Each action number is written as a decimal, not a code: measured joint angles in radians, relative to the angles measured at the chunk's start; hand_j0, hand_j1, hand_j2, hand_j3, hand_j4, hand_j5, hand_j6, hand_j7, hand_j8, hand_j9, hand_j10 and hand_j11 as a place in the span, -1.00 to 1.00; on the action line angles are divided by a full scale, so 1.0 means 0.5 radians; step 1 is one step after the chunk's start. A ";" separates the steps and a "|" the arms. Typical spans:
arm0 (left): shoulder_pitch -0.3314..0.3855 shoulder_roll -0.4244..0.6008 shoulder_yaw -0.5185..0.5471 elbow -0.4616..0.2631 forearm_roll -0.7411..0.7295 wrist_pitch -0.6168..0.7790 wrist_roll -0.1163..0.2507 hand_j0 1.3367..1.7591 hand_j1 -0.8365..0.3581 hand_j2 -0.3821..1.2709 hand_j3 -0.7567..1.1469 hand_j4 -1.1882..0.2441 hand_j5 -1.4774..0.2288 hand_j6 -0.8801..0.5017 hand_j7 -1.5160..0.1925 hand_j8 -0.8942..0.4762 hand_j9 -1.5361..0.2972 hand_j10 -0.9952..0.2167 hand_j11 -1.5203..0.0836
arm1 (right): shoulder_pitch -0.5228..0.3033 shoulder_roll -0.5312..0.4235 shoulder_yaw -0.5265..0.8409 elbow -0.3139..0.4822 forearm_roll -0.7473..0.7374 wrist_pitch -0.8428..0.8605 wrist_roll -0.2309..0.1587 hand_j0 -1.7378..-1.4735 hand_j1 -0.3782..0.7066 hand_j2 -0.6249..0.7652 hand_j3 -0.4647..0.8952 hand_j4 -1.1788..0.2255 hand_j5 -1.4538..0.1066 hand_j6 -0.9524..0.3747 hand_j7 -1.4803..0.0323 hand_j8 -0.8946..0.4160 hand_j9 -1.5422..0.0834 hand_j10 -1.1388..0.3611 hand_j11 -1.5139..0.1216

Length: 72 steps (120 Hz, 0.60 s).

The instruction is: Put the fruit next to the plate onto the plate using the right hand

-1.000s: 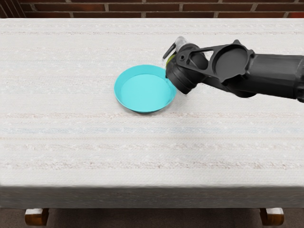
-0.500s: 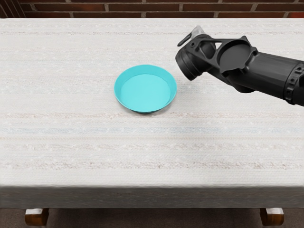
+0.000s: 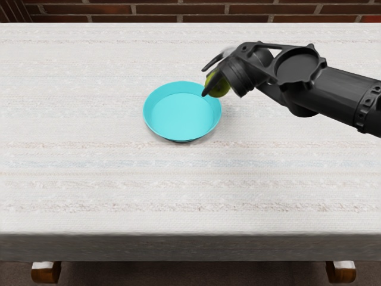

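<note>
A turquoise plate (image 3: 178, 113) lies on the table a little left of centre, with nothing in it. My right hand (image 3: 215, 76) reaches in from the right edge and hovers over the plate's far right rim. Its fingers curl around a small yellow-green fruit (image 3: 218, 87), which peeks out beneath the palm. Most of the fruit is hidden by the hand. The left arm does not show.
The table (image 3: 119, 190) has a pale woven cloth and runs across the whole view. A brick wall (image 3: 119, 9) stands behind it. The table's front edge is near the bottom of the picture.
The hand lifted up and to the right away from the plate, then swung back left over its rim. The fruit now shows in the fingers.
</note>
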<state>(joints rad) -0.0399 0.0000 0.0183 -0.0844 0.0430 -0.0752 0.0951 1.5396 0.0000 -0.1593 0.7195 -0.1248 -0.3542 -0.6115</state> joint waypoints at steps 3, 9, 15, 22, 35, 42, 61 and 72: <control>0.000 0.000 0.000 0.000 0.000 0.000 0.000 0.52 0.50 -0.48 -0.20 0.32 0.36 -0.08 0.40 -0.05 0.33 0.24 0.50 | -0.002 0.000 0.014 0.001 0.001 0.014 0.000 -0.30 0.03 0.25 -0.32 -0.55 -0.62 -0.45 -0.54 -0.09 -0.54 0.06 -0.62; 0.000 0.000 0.000 0.000 0.000 0.000 0.000 0.52 0.50 -0.48 -0.20 0.32 0.36 -0.08 0.40 -0.05 0.33 0.24 0.50 | -0.007 0.000 0.041 0.004 0.002 0.041 0.001 -0.30 0.06 0.29 -0.32 -0.55 -0.62 -0.43 -0.54 -0.07 -0.54 0.06 -0.61; 0.000 0.000 0.000 0.000 0.000 0.000 0.000 0.52 0.50 -0.48 -0.20 0.32 0.36 -0.08 0.40 -0.05 0.33 0.24 0.50 | -0.012 0.000 0.063 0.005 0.002 0.069 0.010 -0.30 0.08 0.31 -0.32 -0.55 -0.62 -0.43 -0.54 -0.07 -0.54 0.06 -0.61; 0.000 0.000 0.000 0.000 0.000 0.000 0.000 0.52 0.50 -0.48 -0.20 0.32 0.36 -0.08 0.40 -0.05 0.33 0.24 0.50 | -0.019 0.000 0.079 0.007 0.003 0.096 0.031 -0.30 0.10 0.31 -0.32 -0.55 -0.63 -0.41 -0.54 -0.06 -0.53 0.08 -0.61; 0.000 0.000 0.000 0.000 0.000 0.000 0.000 0.52 0.50 -0.48 -0.20 0.32 0.36 -0.08 0.40 -0.05 0.33 0.24 0.50 | -0.048 0.000 0.129 0.005 0.001 0.177 0.108 -0.30 0.11 0.35 -0.32 -0.55 -0.63 -0.40 -0.54 -0.05 -0.54 0.08 -0.61; 0.000 0.000 0.000 0.000 0.000 0.000 0.000 0.52 0.50 -0.48 -0.20 0.32 0.36 -0.08 0.40 -0.05 0.33 0.24 0.50 | -0.063 0.000 0.152 0.005 0.003 0.219 0.149 -0.30 0.10 0.35 -0.32 -0.54 -0.64 -0.41 -0.54 -0.06 -0.54 0.08 -0.61; 0.000 0.000 0.000 0.000 0.000 0.000 0.000 0.52 0.50 -0.48 -0.20 0.32 0.36 -0.08 0.40 -0.05 0.33 0.24 0.50 | -0.083 0.000 0.178 0.004 0.002 0.342 0.197 -0.29 0.10 0.33 -0.32 -0.54 -0.65 -0.43 -0.54 -0.06 -0.54 0.07 -0.62; 0.001 0.000 0.000 0.000 0.000 0.000 0.000 0.52 0.50 -0.48 -0.20 0.32 0.36 -0.08 0.40 -0.05 0.33 0.24 0.50 | -0.086 0.000 0.182 0.002 0.002 0.390 0.205 -0.29 0.10 0.33 -0.32 -0.53 -0.65 -0.43 -0.54 -0.07 -0.53 0.07 -0.62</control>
<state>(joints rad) -0.0392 0.0000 0.0183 -0.0844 0.0430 -0.0752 0.0951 1.4964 -0.0001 -0.0682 0.7205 -0.1237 -0.1591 -0.5089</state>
